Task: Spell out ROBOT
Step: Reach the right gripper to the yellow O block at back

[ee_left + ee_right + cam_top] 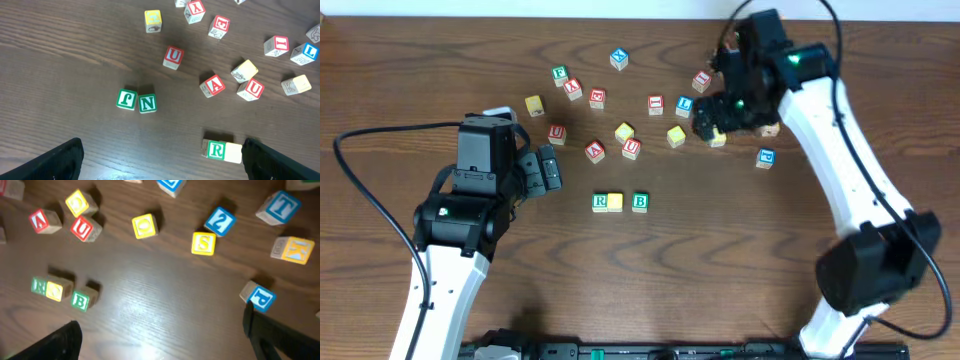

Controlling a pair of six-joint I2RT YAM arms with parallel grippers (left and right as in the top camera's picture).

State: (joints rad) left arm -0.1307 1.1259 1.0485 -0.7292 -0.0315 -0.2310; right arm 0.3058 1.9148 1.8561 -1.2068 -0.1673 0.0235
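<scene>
A short row lies mid-table: green R cube [601,202], a yellow cube [615,202] touching it, then green B cube [640,202] after a small gap. The right wrist view shows the same R [38,286], yellow cube [55,291] and B [80,301]. A yellow O cube [145,226] lies loose, and the blue T cube [280,207] sits at the top right. My left gripper [546,170] hovers open left of the row, the R [216,150] beside its right finger. My right gripper [708,122] hangs open and empty over the scattered cubes.
Green J [127,98] and N [147,103] cubes sit side by side. Red-lettered cubes such as U [173,57] and A [213,85] are scattered behind the row. Blue P [260,298], blue 2 [219,221], yellow S [203,244] and yellow K [292,250] lie near the right gripper.
</scene>
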